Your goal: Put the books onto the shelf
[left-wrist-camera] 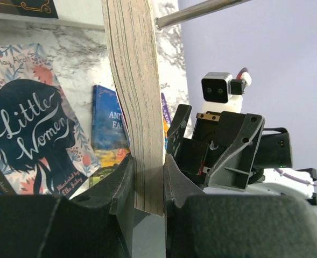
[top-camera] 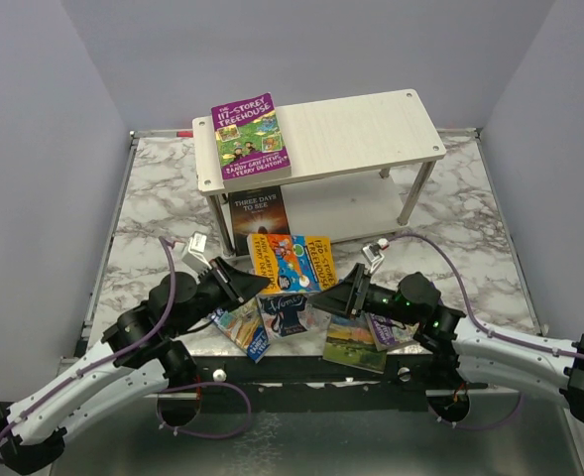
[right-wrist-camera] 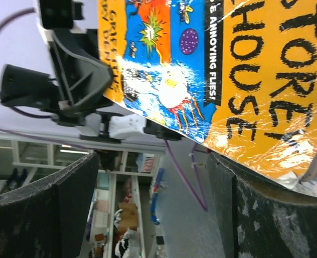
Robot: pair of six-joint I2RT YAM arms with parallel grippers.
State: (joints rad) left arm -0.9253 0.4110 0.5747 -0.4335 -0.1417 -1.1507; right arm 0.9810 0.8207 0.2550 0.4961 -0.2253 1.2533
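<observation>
Two books shelved, one lifted, several left.
A purple book (top-camera: pixel 244 136) lies on the shelf (top-camera: pixel 361 124) top and a dark book (top-camera: pixel 260 210) on its lower board. At mid-frame the left claw (top-camera: pixel 255 283) is clamped on an orange book (top-camera: pixel 292 260), with the right claw (top-camera: pixel 341 292) spread apart beside it. Little Women (top-camera: pixel 288 309), Animal Farm (top-camera: pixel 355 342) and others lie on the bench (top-camera: pixel 153 198) at lower centre.

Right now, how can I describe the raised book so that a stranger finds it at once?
Find the white shelf. In front of it, the left pincer holds one book above the flat books. It alone is in the air, and its cover is bright orange.
</observation>
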